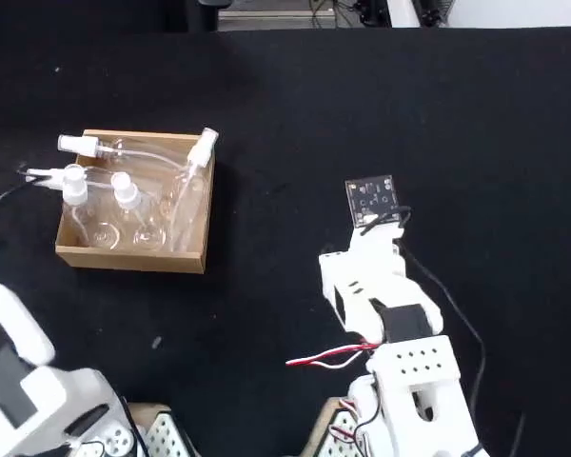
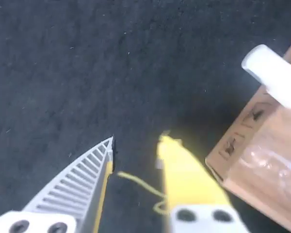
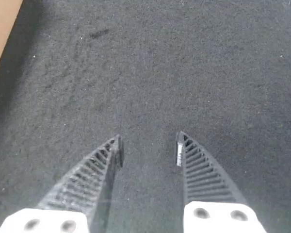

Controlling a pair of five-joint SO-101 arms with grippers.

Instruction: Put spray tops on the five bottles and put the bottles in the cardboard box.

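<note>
1. Your bottles (image 1: 186, 205) — spray tops (image 1: 126, 188) on — lie in the cardboard box (image 1: 133, 257).
2. Your left gripper (image 2: 136, 141) hangs open and empty just beside the box.
3. Your right gripper (image 3: 148, 138) is spread open over the black table (image 3: 208, 58).

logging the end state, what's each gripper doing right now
Left gripper: open, holding nothing.
Right gripper: open, holding nothing.

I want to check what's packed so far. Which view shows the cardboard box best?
The high view: the whole cardboard box is seen from above, bottles inside. The left wrist view catches one corner; the right wrist view has a tan sliver at its edge, probably the box.
</note>
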